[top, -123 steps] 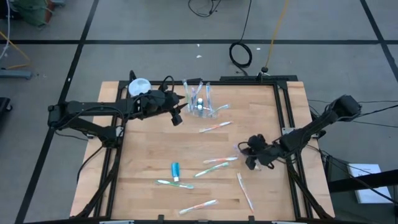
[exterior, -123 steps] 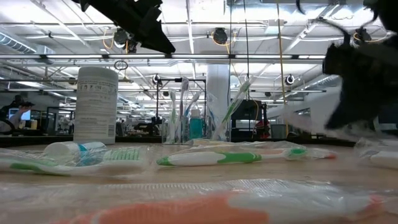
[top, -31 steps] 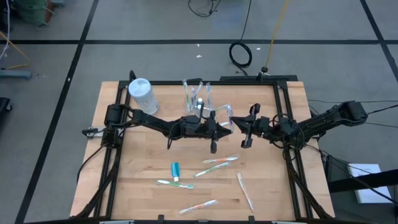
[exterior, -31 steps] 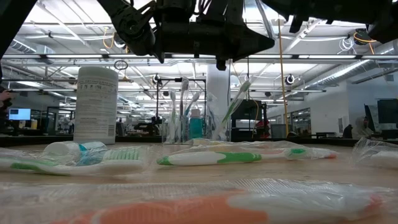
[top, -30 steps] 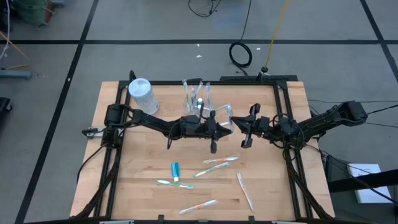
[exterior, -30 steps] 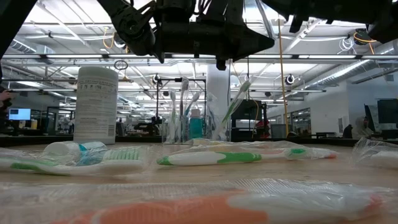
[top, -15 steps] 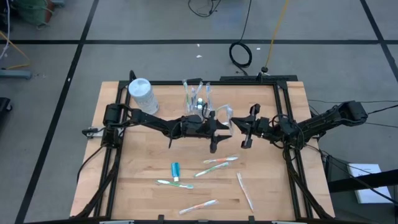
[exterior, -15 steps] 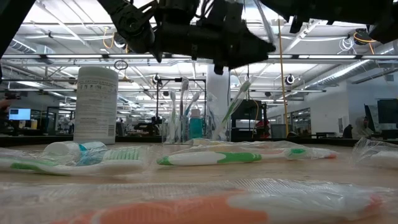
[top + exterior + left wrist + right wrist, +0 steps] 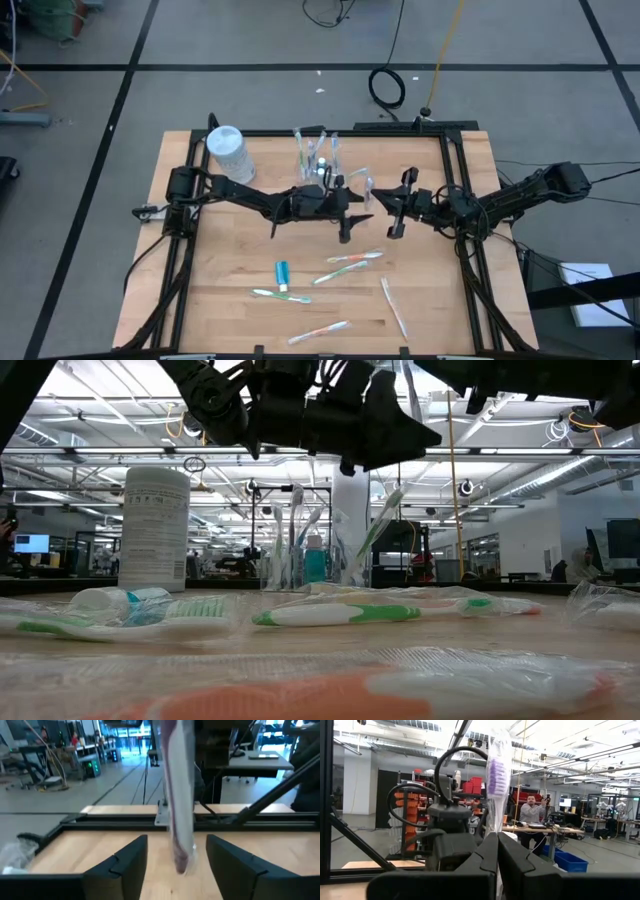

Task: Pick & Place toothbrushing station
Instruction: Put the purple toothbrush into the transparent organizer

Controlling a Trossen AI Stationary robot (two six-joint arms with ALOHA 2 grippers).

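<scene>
Handover in mid-air over table centre. Slim purple-headed toothbrush in clear wrapper (image 9: 497, 775) is clamped upright in R gripper (image 9: 497, 851), fingers shut on its neck. L gripper (image 9: 176, 862) is spread wide around the hanging wrapped shaft, not yet closed. Clear plastic cup of toothbrushes (image 9: 318, 160) stands near the back edge. Risk: if R releases before L closes, brush drops; slick wrapper could slip or tilt.
</scene>
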